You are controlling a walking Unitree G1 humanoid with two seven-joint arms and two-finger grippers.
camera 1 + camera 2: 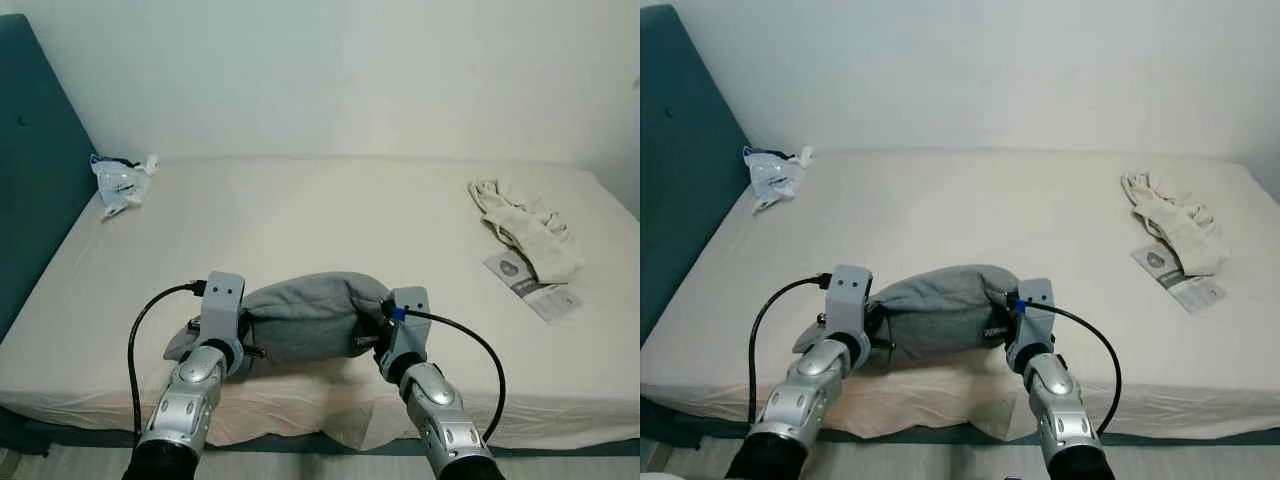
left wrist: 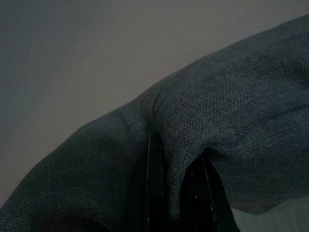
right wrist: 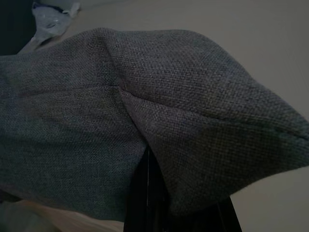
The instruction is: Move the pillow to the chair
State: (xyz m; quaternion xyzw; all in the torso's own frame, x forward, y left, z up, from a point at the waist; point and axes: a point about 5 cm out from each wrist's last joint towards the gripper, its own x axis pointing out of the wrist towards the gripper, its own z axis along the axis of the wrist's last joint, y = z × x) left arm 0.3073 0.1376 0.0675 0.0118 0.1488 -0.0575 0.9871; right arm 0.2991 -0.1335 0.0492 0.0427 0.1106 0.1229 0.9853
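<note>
Honestly, both grippers are pinching the grey pillow by its ends: left gripper and right gripper biting soft, squishy, light fabric that's sagging.

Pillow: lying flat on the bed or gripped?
Gripped: the grey pillow is pinched at each end by left claw and right claw.

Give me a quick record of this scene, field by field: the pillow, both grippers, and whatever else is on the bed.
pillow: grey pillow, near front edge of bed, squeezed between both grippers
left gripper: fingers pinching the pillow's left end
right gripper: fingers clamped on the pillow's right end
far left corner: plastic bag
right side: cream cloth with a leaflet beside it
headboard: teal
</note>
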